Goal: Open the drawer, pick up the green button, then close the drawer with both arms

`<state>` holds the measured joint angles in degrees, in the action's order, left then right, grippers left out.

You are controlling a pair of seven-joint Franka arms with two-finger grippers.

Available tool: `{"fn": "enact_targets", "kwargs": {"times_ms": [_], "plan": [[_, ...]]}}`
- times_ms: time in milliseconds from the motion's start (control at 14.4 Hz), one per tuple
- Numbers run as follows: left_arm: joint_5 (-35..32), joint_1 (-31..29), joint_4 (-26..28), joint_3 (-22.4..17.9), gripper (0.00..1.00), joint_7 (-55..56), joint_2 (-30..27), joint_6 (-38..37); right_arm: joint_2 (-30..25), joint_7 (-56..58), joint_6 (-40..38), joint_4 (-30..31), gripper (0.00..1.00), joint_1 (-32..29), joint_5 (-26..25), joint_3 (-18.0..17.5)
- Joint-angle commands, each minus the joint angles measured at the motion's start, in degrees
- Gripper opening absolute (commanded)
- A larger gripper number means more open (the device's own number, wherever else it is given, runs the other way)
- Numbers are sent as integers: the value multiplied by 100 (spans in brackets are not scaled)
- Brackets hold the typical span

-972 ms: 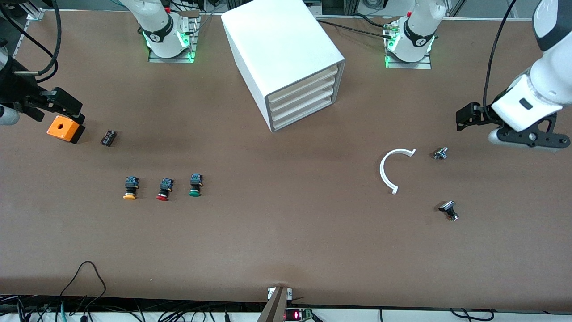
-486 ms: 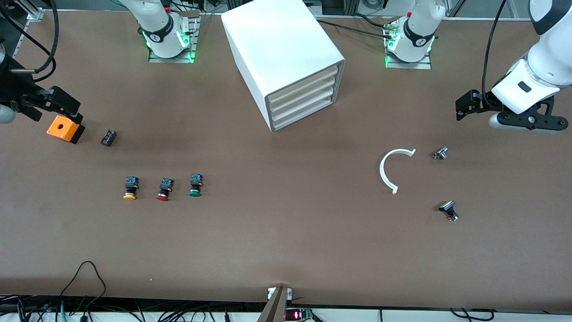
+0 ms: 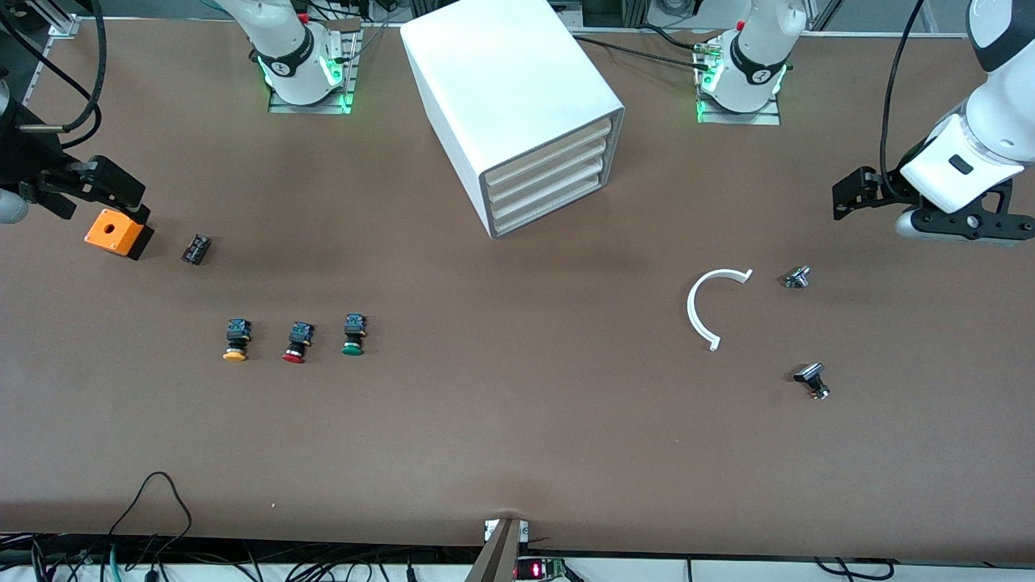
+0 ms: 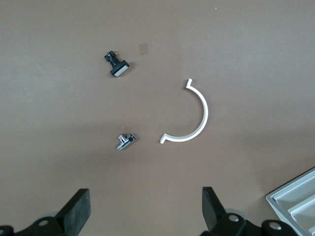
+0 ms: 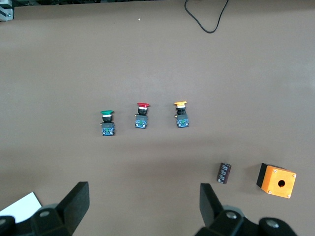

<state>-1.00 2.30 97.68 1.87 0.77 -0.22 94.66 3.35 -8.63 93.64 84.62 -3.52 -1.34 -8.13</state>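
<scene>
End effector, left (image 4: 145, 216): fingers wide apart, nothing between them. It hangs over the tabletop (image 3: 517, 453) at about 3 o'clock in the front view, at the left arm's end.

End effector, right (image 5: 142, 209): fingers wide apart, nothing between them. It hangs at about 9 o'clock in the front view, by the orange box (image 3: 117, 233).

Cabinet (image 3: 517, 97): white, at 12 o'clock on the tabletop. Its four drawers (image 3: 550, 174) face roughly 5 o'clock. All fronts sit flush and none is pulled out.

Green button (image 3: 352, 335): lies on the tabletop at about 8 o'clock from the cabinet, outside any drawer. It is the end piece of a row of three, just beside the red button (image 3: 297, 343), with the yellow button (image 3: 235, 339) at the row's 9 o'clock end. No finger touches it.

Other items:
- A black part (image 3: 196, 249) lies just beside the orange box.
- A white arc (image 3: 707, 303) lies at about 4 o'clock from the cabinet.
- Two small metal parts (image 3: 797, 277) (image 3: 813, 380) lie near the arc.

Task status, judged: drawers shut and a green button out on the tabletop match what the finished job would leave. The same layout also fits a stage where a drawer is shut with its contents unseen. What the drawers hold cannot be told, so the pictures do not settle which stage this is.
</scene>
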Motion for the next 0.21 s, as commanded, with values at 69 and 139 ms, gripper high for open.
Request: {"fn": "enact_targets", "kwargs": {"times_ms": [69,139], "plan": [[48,209,-92,-143,100,231,-57,-79,43,46,-74,-139,99,-88,-41,-66],[48,209,-92,-152,100,231,-57,-88,52,63,-101,-139,99,-88,-41,-66]]}}
